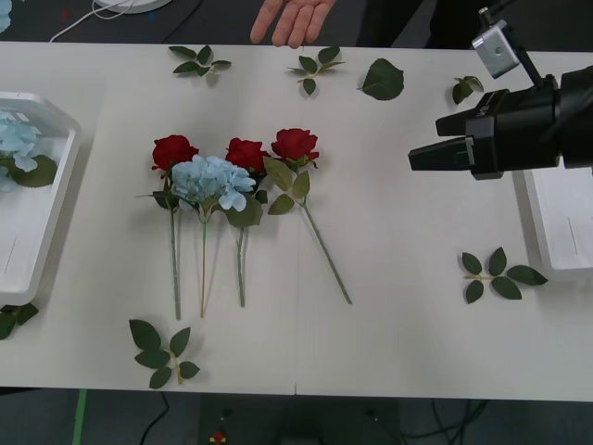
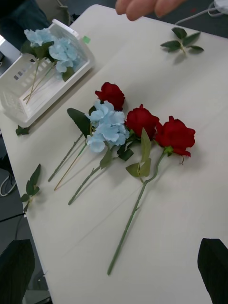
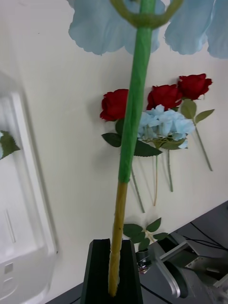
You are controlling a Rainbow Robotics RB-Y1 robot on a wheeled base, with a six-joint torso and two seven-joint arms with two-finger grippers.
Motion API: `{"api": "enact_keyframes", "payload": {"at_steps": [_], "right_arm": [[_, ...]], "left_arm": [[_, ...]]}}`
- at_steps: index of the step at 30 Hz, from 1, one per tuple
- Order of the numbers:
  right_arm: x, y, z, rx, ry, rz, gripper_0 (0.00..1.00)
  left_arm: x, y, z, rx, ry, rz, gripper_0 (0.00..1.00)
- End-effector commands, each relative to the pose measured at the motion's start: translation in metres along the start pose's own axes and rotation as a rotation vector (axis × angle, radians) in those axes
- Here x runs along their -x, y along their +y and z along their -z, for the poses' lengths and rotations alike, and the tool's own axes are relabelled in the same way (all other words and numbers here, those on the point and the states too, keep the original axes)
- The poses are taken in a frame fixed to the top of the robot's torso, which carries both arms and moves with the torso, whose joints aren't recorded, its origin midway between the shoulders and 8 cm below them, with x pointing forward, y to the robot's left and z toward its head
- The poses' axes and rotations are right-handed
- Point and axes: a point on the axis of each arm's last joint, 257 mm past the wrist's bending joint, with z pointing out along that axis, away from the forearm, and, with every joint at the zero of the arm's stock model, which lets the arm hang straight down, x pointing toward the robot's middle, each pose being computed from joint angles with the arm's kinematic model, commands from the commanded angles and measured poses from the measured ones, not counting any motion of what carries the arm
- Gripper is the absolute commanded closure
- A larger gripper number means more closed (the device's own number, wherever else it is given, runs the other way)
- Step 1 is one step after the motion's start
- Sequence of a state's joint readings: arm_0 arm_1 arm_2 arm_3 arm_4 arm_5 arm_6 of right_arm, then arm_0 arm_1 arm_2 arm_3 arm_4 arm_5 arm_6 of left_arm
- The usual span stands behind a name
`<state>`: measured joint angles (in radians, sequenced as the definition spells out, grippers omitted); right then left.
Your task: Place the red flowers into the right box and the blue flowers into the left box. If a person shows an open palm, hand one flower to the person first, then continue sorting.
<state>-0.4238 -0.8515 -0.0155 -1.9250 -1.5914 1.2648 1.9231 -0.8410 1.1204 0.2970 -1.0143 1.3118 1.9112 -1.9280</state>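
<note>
here, the white table (image 1: pixel 389 278) spans the scene; the left box (image 1: pixel 42 232) sits at its left edge, with blue flowers (image 1: pixel 14 139) and a leaf inside; the right box (image 1: pixel 561 222) sits at the right edge, partly covered by the right arm; the right gripper (image 1: pixel 422 158) hangs above the table just left of that box, black fingers (image 2: pixel 213 266) spread wide at the two corners of its wrist view, holding nothing; the left gripper (image 3: pixel 112 270) is pressed together on the thin pale stem of a blue flower (image 3: pixel 114 23), which stands up from the fingers with its pale petals at the far end, above the table beside the left box; at table centre lie three red flowers (image 1: pixel 239 153) in a row, stems toward the robot, with one blue hydrangea head (image 1: pixel 213 181) resting between and touching the left two; a person's open hand (image 1: pixel 292 19) reaches over the far edge; loose leaf sprigs (image 1: pixel 165 352) are scattered around.
</note>
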Motion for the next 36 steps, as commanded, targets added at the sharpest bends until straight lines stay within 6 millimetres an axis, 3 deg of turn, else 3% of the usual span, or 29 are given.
{"api": "enact_keyframes", "payload": {"at_steps": [1, 5, 17, 36], "right_arm": [[-0.007, -0.003, 0.029, -0.001, -0.031, 0.100, 0.00], [-0.010, 0.005, 0.037, 0.034, -0.072, 0.180, 0.00], [-0.006, 0.029, 0.057, 0.114, -0.177, 0.338, 0.00], [-0.010, 0.027, 0.058, 0.109, -0.186, 0.343, 0.00]], "left_arm": [[0.009, 0.024, 0.050, 0.124, -0.068, 0.024, 1.00], [0.003, 0.033, 0.051, 0.141, -0.062, 0.032, 1.00], [0.003, 0.027, 0.047, 0.118, -0.060, 0.017, 1.00], [0.003, 0.027, 0.047, 0.118, -0.060, 0.017, 1.00]]}}
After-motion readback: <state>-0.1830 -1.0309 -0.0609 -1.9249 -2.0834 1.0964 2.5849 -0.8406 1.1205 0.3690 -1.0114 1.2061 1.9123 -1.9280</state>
